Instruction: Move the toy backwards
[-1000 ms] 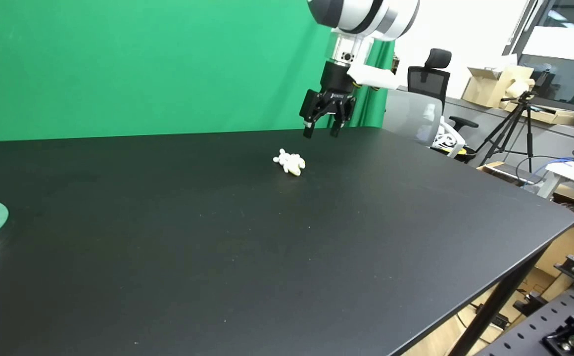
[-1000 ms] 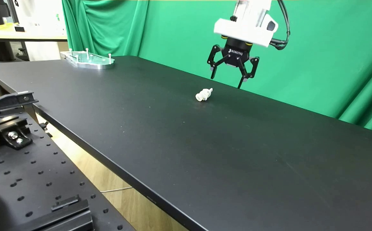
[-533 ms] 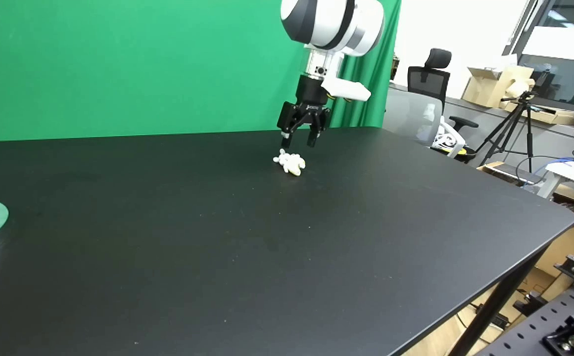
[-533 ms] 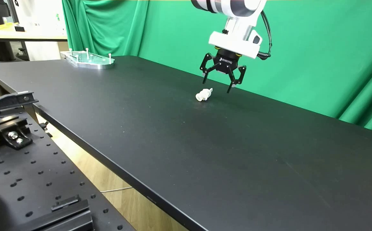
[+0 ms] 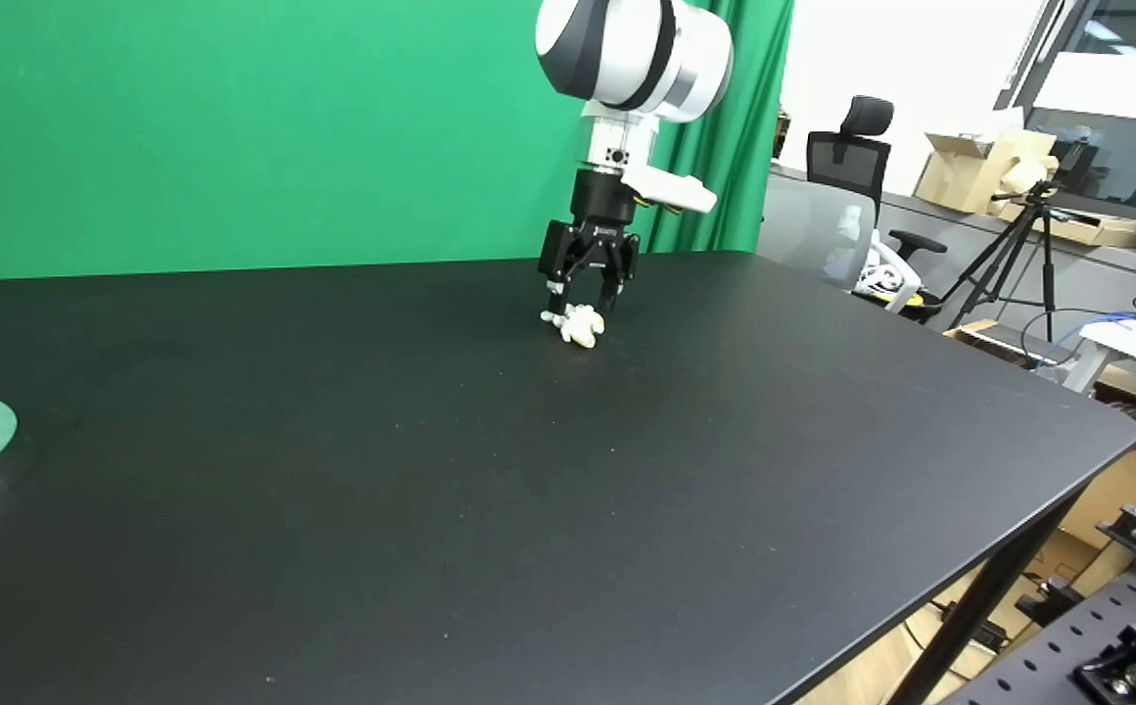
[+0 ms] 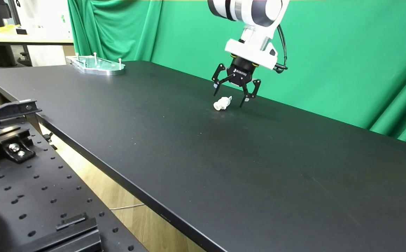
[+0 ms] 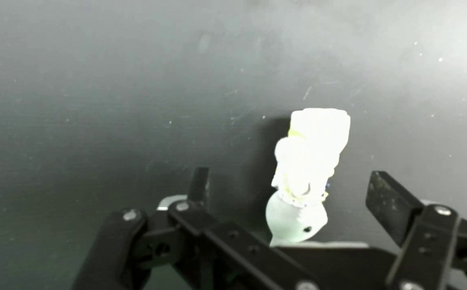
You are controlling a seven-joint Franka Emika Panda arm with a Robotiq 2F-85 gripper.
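At the left of the wrist view, one of the jaws stands clear of the toy (image 7: 308,173), with tabletop (image 7: 137,121) and a dark shadow (image 7: 255,173) between. The jaws are spread wide, one to each side, pinching nothing. Next comes the toy itself, lying on the tabletop in the gap between the jaws, its head (image 7: 296,217) roughly level with them and its body reaching out ahead.

It is likely light and probably firm, moulded stuff, though softness cannot be ruled out from here. Nudged off centre, so lumpy a shape may well roll or skid, and the small bits along its sides look likeliest to snag or break. The surest hold is probably across the thick body, midway along, which calls for the jaws to reach further over it; closing on the rounder head risks a slip. At the right, the other jaw also stands apart from the toy, by a somewhat narrower gap.

In an exterior view, the toy (image 6: 222,103) shows a blunt round end at left, then a knobbly cream-white middle, then a thin tip at right. Close up, glare bleaches the body; traces of yellow edge it, and the greyer head bears one dark dot, perhaps an eye.
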